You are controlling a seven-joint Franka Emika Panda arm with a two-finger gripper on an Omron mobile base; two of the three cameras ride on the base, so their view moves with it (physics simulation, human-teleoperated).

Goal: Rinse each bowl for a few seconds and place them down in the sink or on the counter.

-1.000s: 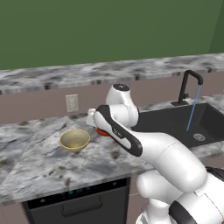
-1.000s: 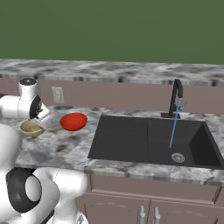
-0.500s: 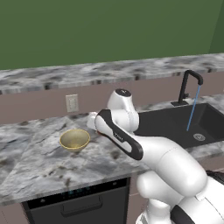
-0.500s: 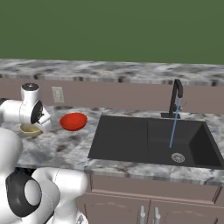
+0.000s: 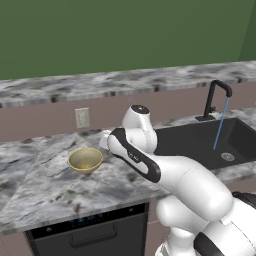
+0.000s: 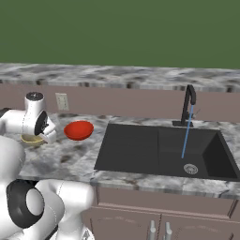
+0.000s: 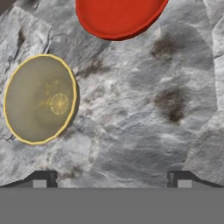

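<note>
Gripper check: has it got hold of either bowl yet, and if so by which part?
Nothing is held. The gripper hangs open over bare counter; the tan bowl and the red bowl both sit on the counter, apart from the jaws.

Bare marbled counter (image 7: 144, 127) lies open beneath the wide-spread gripper (image 7: 112, 177), nothing between its tips. The tan bowl (image 7: 39, 99) sits off to one side, the red bowl (image 7: 117, 16) ahead, a clear strip of stone between them. Right of the bowls, the sink (image 6: 140, 150) stands open, a thin water stream (image 6: 186, 133) falling under the faucet (image 6: 189, 105).
</note>
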